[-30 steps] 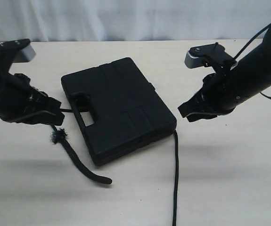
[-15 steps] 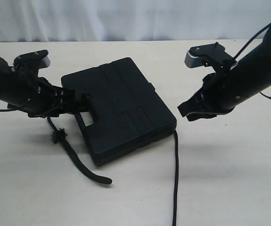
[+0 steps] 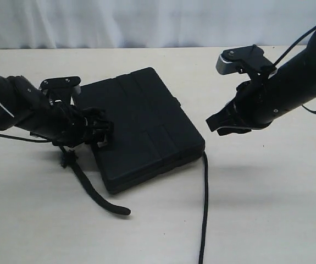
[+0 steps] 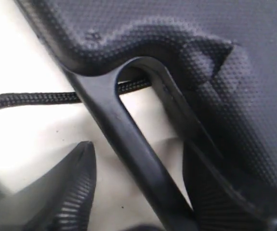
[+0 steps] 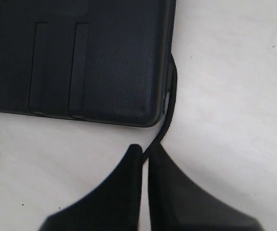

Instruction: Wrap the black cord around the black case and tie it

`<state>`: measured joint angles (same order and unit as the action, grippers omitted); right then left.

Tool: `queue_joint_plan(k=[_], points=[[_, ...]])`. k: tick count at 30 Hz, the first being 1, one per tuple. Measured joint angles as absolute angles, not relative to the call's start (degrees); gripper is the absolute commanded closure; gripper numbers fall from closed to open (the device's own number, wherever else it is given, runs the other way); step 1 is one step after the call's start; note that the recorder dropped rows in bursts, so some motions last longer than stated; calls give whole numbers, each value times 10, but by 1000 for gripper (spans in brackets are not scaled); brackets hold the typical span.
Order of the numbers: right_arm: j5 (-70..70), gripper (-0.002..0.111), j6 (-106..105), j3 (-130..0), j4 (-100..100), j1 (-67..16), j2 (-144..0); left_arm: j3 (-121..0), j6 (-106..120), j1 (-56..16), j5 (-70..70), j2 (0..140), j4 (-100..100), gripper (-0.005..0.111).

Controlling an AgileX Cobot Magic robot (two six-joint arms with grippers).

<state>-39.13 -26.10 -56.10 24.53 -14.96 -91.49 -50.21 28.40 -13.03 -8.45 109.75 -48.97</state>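
Black case (image 3: 147, 126) lies flat on the pale table (image 3: 267, 209), turned at a slant. It is a hard plastic box with a flat, bumpy skin, round corners and straight lines pressed into its lid. The black cord (image 3: 204, 209) is a thin woven rope. One part comes out at the case's right corner and runs down the table. Another part lies on the left of the case, with a fuzzy tuft (image 3: 67, 159).

The left gripper (image 3: 100, 132) is at the handle end of the case. Only the left wrist view shows it up close: the ribbed fingers (image 4: 66, 192) are spread wide, one on each side of the smooth handle bar (image 4: 128, 144). The rope (image 4: 27, 98) runs across behind that bar, through the handle slot.

The right gripper (image 3: 215, 124) hangs in the air near the case's right corner. The right wrist view shows its fingers (image 5: 128, 192) pressed together with nothing between them. The rope (image 5: 169, 96) hugs the case's corner below.
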Motion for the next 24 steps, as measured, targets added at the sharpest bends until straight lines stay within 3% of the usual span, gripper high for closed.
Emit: queue_joint_plan(k=[8,14,24], points=[[-393,104,-261,-561,254,-150,-915,-502,275,-134,-86,1098,-545,105],[-416,94,-261,-561,254,-150,-912,-502,274,-132,-96,1098,-606,107],[-415,51,-307,-562,241,-150,-827,-498,278,-133,-140,1057,-633,107]])
